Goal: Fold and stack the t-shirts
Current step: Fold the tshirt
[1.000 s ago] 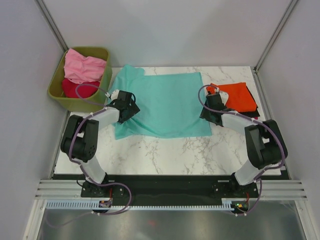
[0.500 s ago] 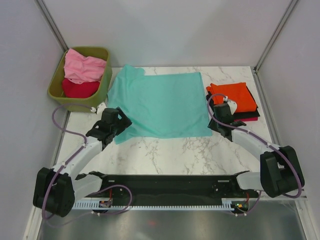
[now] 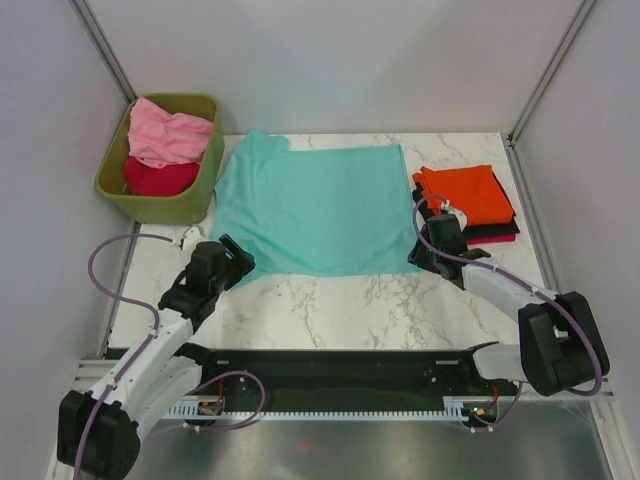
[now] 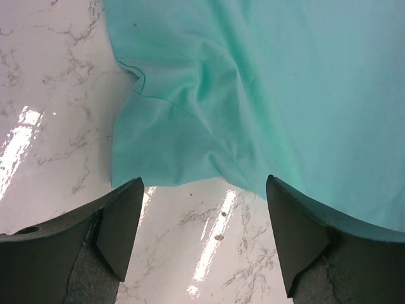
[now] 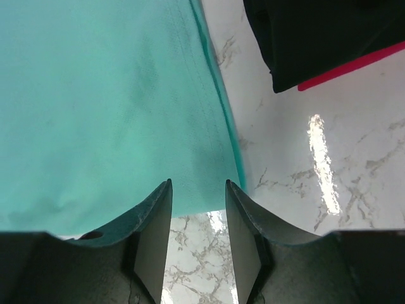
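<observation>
Top external: left end effector [image 3: 237, 262] spread at 7 o'clock of the teal t-shirt [image 3: 320, 205], right end effector [image 3: 418, 255] spread at 5 o'clock.

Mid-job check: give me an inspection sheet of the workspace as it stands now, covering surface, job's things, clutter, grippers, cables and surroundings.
Surface: white marble table, glare patches, no spills seen.
Job's things: teal t-shirt spread flat, near-left corner rumpled; orange t-shirt folded atop a black t-shirt, with a red edge showing under that; pink t-shirt and crimson t-shirt crumpled in the olive-green bin.
Clutter: nothing seen.
Grippers: left jaws open by the teal t-shirt's near-left corner; right jaws open over its near-right corner; both empty.
Cables: purple cable loops over the table's left side, off the cloth.
Surroundings: grey walls.
</observation>
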Controlling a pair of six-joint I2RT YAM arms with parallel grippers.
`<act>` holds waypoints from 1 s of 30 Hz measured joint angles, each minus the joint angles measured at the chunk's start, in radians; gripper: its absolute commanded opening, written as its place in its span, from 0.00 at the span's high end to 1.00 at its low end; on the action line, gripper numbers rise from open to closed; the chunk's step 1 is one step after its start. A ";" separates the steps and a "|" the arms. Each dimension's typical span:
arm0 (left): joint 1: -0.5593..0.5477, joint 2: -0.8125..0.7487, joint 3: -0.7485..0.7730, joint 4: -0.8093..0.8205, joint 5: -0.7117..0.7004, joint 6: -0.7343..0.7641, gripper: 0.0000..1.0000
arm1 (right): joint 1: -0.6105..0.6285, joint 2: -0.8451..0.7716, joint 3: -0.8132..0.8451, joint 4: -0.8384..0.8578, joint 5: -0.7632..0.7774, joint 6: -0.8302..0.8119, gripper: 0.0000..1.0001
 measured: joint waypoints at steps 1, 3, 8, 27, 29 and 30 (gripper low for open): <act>0.000 0.012 0.000 0.001 0.001 0.000 0.15 | 0.000 0.007 0.000 0.006 -0.007 0.000 0.53; 0.000 0.049 0.001 0.001 0.002 0.000 0.17 | 0.000 0.021 0.000 0.015 -0.021 -0.001 0.57; 0.000 0.147 0.014 -0.005 0.009 0.000 0.18 | 0.005 0.064 0.000 0.015 -0.020 0.000 0.55; 0.000 0.174 0.042 -0.065 -0.039 -0.036 0.20 | 0.029 0.017 -0.003 -0.053 0.097 0.025 0.47; 0.000 0.186 0.045 -0.072 -0.040 -0.041 0.20 | 0.029 0.010 -0.003 -0.057 0.110 0.032 0.47; 0.000 0.192 0.047 -0.076 -0.040 -0.043 0.20 | 0.029 0.010 -0.003 -0.058 0.112 0.035 0.47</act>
